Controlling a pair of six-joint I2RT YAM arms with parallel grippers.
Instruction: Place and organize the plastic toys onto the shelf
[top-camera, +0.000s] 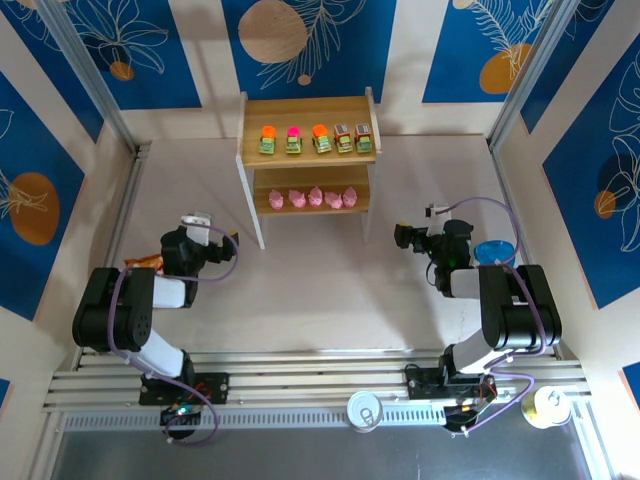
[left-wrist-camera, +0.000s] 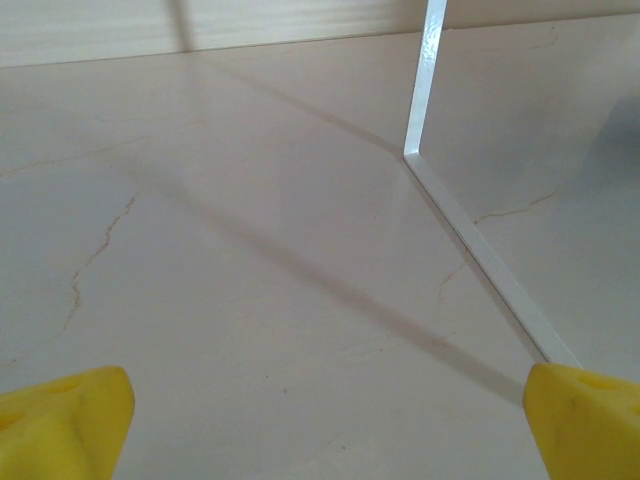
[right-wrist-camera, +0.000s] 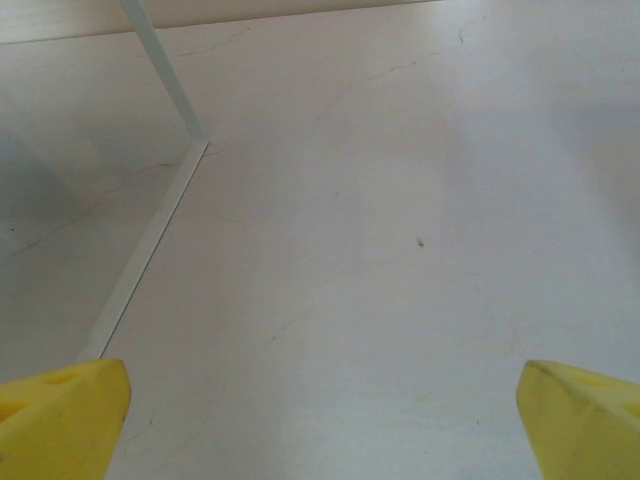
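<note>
The shelf stands at the back centre of the table. Several green toy cars with orange, magenta and grey-brown tops line its upper board. A row of several pink figures sits on the lower board. My left gripper hovers low, in front of and left of the shelf. Its yellow fingertips stand wide apart, open and empty, with the shelf's white leg ahead. My right gripper sits in front of and right of the shelf, open over bare table, near a white leg.
An orange-red snack bag lies by the left arm, partly hidden under it. A blue bowl sits behind the right arm. Two cans stand on the near rail. Patterned walls enclose the table.
</note>
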